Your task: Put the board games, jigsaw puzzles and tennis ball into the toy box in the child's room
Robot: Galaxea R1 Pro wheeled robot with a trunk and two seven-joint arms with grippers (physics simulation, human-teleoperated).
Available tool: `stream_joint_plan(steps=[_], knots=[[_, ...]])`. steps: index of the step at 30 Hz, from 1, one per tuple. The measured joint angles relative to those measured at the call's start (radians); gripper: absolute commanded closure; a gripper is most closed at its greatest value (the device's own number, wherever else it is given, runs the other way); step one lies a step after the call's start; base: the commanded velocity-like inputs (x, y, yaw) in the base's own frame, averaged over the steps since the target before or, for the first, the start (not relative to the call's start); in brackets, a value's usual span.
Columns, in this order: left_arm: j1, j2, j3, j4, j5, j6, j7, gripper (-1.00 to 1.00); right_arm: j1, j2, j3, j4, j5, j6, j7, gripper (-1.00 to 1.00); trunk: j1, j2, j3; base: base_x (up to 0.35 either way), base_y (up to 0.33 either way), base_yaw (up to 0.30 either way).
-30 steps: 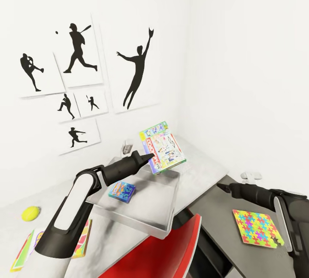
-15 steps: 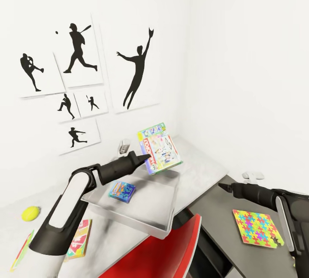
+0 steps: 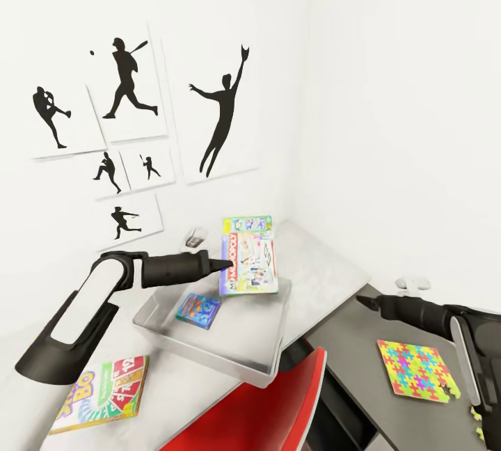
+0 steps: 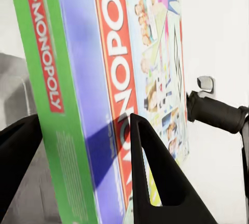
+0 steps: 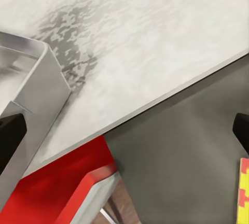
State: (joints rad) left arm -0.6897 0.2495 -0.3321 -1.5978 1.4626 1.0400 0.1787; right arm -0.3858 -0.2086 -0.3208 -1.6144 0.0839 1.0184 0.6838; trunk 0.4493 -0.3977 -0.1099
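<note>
Gripping the Monopoly box [image 3: 249, 256] by its edge, your left claw [image 3: 224, 265] holds it above the toy box [image 3: 273, 357]; right claw [image 3: 362, 301] over the tabletop [image 3: 327, 270], fingers apart, empty.

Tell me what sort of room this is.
Probably a child's bedroom or playroom: black baseball-player silhouette pictures hang on the white wall, and a Monopoly box, a Skip-Bo box and a jigsaw puzzle box are around the desk.
</note>
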Motion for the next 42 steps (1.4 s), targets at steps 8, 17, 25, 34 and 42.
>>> stream_joint_plan(steps=[8,17,25,34,42], knots=[[-0.010,0.074,-0.057,0.038,0.035,0.007,0.000,1.00,0.002,-0.020,-0.001,0.000,0.000,-0.003,0.050,-1.00,0.000,0.000,0.000,0.000,0.000,0.000],[-0.060,0.138,-0.254,0.096,0.099,0.007,0.001,1.00,0.006,-0.034,-0.008,0.000,-0.001,-0.014,0.112,-1.00,0.000,0.000,0.000,0.000,0.000,0.000],[-0.083,0.167,-0.325,0.231,0.132,0.007,0.002,1.00,0.008,-0.036,-0.010,0.001,-0.001,-0.028,0.127,-1.00,0.000,0.000,0.000,0.000,0.000,0.000],[-0.091,0.169,-0.346,0.364,0.137,0.007,0.002,1.00,0.008,-0.036,-0.011,0.002,-0.001,-0.035,0.130,-1.00,0.000,0.000,0.000,0.000,0.000,0.000],[-0.098,0.169,-0.344,0.404,0.140,0.007,-0.001,1.00,0.008,-0.036,-0.011,0.002,-0.001,-0.036,0.130,-1.00,0.000,0.000,0.000,0.000,0.000,0.000]])
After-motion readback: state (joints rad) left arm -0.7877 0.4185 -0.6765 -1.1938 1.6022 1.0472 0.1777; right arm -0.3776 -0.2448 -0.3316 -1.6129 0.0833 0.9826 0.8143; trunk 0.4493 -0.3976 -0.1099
